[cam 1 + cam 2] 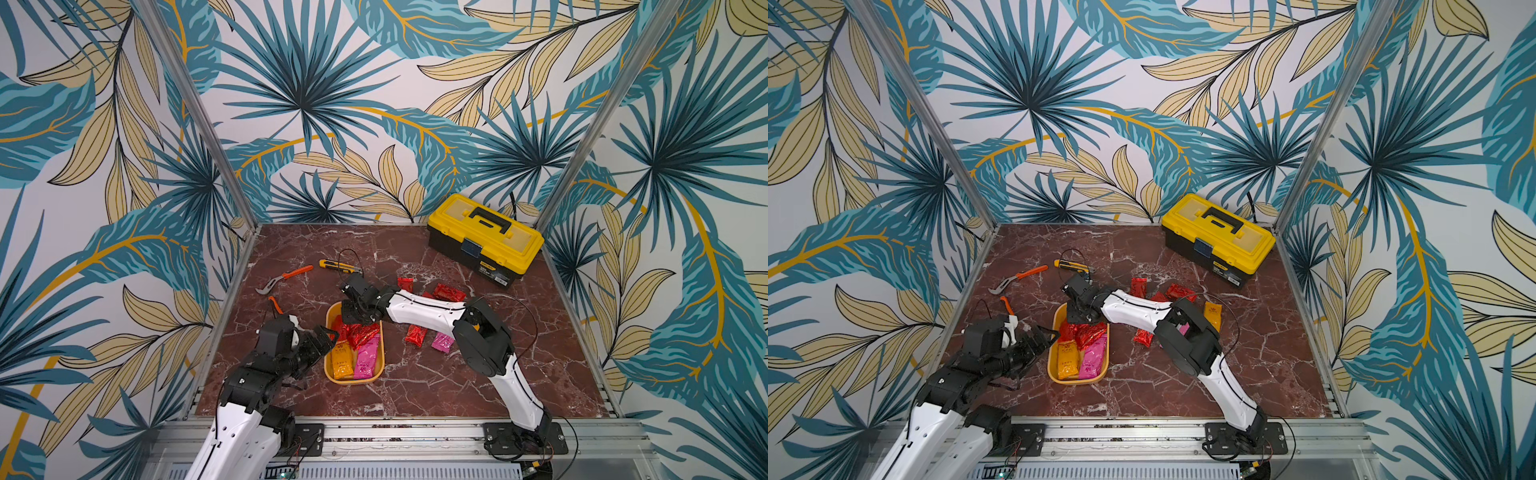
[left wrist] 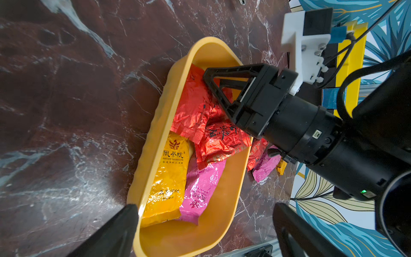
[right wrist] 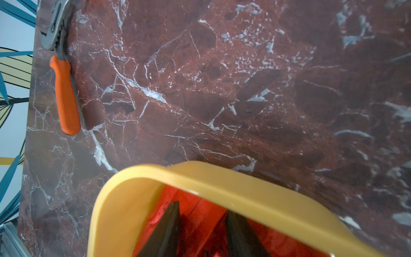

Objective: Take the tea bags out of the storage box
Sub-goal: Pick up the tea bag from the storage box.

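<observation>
Just left of the storage box, low in both top views, the left tool (image 2: 205, 208) hangs with its fingers spread wide and nothing in them. In its wrist view they stand either side of the near end of the storage box (image 1: 353, 381). Further back on that side lie orange-handled pliers (image 1: 286, 277) and a yellow utility knife (image 1: 338, 266), with bare marble behind them up to the back wall.

The box sits a little left of centre, its long side running away from the front rail, with bare counter in front of it. The tea bags (image 2: 222, 138) in it are an orange-yellow sachet (image 1: 341, 365) and a pink sachet (image 1: 365, 359) side by side at the near end, and crumpled red sachets (image 1: 361, 332) at the far end. The right tool (image 3: 202, 209) reaches down into that far end onto red foil, fingers a narrow way apart. Whether they have caught anything I cannot tell.

The orange-yellow sachet shows a flame-like emblem over three large Chinese characters. The red ones carry dark brush script.

Right of the box, a loose red sachet (image 1: 415, 334) and a loose pink sachet (image 1: 442, 343) lie on the counter beside the right arm, with another red packet (image 1: 449, 292) further back. The yellow-lidded toolbox (image 1: 484, 239) stands in the far right corner, close to the right rail, its front label too small to read. Below it, bare marble runs out to that rail.
</observation>
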Motion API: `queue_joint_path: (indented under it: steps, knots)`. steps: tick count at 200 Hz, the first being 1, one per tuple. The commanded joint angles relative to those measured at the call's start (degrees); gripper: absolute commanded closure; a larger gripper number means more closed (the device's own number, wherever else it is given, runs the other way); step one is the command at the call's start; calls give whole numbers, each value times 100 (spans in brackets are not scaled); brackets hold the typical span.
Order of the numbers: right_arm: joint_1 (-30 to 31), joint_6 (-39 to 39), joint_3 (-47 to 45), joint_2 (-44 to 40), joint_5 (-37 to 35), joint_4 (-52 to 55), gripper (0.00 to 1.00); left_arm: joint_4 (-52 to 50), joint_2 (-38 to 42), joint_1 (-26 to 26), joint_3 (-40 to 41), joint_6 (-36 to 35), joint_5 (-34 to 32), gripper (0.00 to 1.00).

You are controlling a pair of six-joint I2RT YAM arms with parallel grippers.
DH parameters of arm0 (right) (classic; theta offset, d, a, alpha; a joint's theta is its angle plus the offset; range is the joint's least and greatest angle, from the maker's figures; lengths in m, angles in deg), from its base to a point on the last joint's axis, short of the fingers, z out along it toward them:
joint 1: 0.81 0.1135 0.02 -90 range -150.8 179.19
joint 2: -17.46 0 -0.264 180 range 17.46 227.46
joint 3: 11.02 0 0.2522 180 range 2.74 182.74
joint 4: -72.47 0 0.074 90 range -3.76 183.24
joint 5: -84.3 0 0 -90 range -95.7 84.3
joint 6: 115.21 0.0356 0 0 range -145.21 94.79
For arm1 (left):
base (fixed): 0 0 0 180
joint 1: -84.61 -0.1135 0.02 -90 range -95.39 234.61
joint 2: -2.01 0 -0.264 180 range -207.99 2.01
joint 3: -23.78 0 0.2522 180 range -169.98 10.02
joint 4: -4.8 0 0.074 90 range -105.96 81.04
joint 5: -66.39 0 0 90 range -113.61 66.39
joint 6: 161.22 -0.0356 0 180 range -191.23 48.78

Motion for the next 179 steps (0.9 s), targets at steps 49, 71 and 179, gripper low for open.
queue_joint_path:
  steps: [49,71,179]
  knots:
    - [-17,165,106,138,26,-136,80,-196,155,-50,-166,-86,27,0]
    - [-17,206,97,139,63,-171,88,-253,180,-50,-192,-79,17,0]
    - [-70,446,-597,-729,498,-670,100,-439,130,-50,-606,-175,-84,0]
